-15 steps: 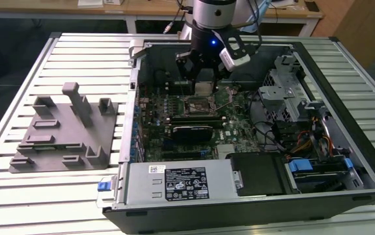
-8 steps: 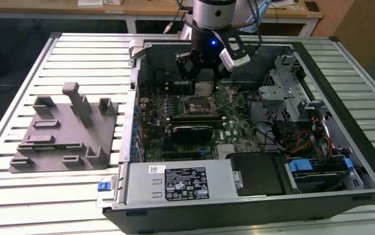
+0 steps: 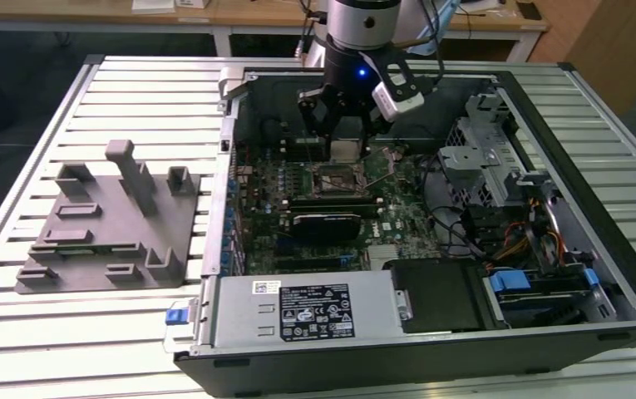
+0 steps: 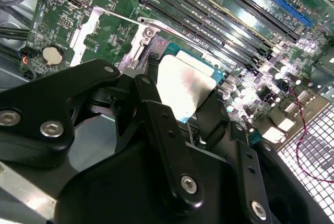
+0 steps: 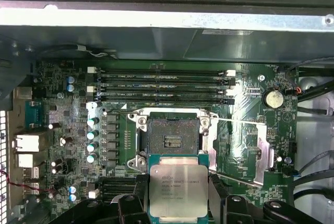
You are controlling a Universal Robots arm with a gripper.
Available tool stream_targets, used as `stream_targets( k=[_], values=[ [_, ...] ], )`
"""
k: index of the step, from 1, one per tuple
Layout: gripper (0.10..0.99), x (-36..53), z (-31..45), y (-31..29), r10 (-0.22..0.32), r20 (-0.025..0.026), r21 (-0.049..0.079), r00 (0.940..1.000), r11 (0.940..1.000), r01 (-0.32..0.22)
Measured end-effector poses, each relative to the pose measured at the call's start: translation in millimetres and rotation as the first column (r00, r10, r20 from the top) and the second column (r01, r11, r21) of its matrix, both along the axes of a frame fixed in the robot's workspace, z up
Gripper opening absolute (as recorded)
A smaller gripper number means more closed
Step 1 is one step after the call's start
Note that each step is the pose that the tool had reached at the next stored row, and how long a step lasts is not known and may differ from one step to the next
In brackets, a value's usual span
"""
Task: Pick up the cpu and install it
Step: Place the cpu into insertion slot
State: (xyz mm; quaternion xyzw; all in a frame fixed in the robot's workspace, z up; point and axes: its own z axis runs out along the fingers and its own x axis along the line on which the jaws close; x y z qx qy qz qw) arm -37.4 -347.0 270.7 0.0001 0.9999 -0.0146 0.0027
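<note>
The cpu [image 3: 346, 149] is a small square chip with a pale silver top, and my gripper [image 3: 346, 140] is shut on it. It hangs inside the open computer case, just above the motherboard. In the first wrist view the cpu [image 5: 177, 190] sits between the black fingers [image 5: 140, 195], right beside the bare socket [image 5: 172, 136] and not over it. The socket [image 3: 336, 177] is uncovered, with its metal load plate [image 5: 261, 151] swung open to one side. In the second wrist view the cpu [image 4: 185, 85] shows tilted between the fingers [image 4: 154, 91], above the socket frame.
The computer case [image 3: 617, 274] lies open on a slatted metal table. A grey plastic block with upright tabs [image 3: 107, 224] stands at the exterior view's left. Memory slots [image 5: 162, 85] run beside the socket. A black ribbed module [image 3: 323, 223], a power supply [image 3: 295, 307] and a drive cage [image 3: 484, 162] crowd the case.
</note>
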Motion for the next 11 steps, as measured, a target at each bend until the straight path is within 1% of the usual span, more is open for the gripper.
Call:
stream_targets(
  k=[3,6,9,11],
  values=[
    [0.541,0.0,0.0,0.0,-0.04,-0.0001,0.0,0.9992,0.9992,0.04],
    [0.541,0.0,-0.1,0.0,-0.089,0.0,0.0,0.996,0.996,0.089],
    [0.541,0.0,-0.1,0.0,-0.141,-0.0001,0.0,0.99,0.99,0.141],
    [0.541,0.0,-0.1,0.0,-0.173,0.0,0.0,0.9849,0.9849,0.173]
  ],
)
